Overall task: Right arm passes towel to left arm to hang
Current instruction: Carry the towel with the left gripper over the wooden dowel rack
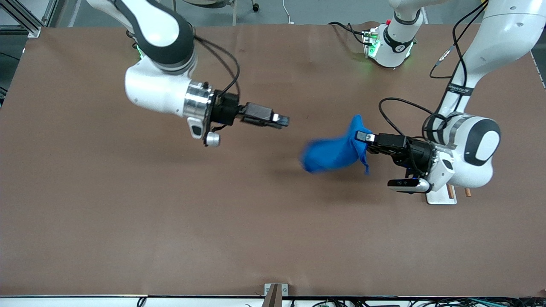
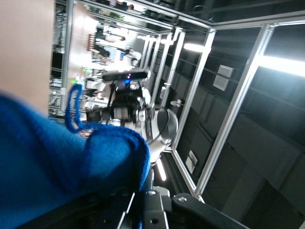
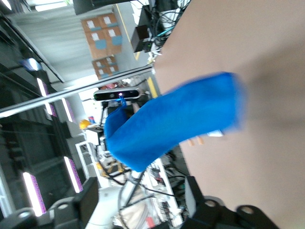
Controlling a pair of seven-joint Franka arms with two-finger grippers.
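Note:
The bright blue towel (image 1: pixel 332 153) hangs bunched in the air over the middle of the brown table (image 1: pixel 170 221). My left gripper (image 1: pixel 362 137) is shut on one end of it. In the left wrist view the towel (image 2: pixel 57 157) fills the space by the left gripper (image 2: pixel 140 191), with its corner loop (image 2: pixel 71 109) sticking up. My right gripper (image 1: pixel 283 120) hovers apart from the towel, toward the right arm's end, and touches nothing. In the right wrist view the right gripper (image 3: pixel 141 193) is open and empty, and the towel (image 3: pixel 176 119) hangs ahead of it.
A small white stand with wooden pieces (image 1: pixel 441 197) sits on the table under the left arm's wrist. The left arm's green-lit base (image 1: pixel 390 47) stands at the table's far edge. A metal bracket (image 1: pixel 275 292) marks the near edge.

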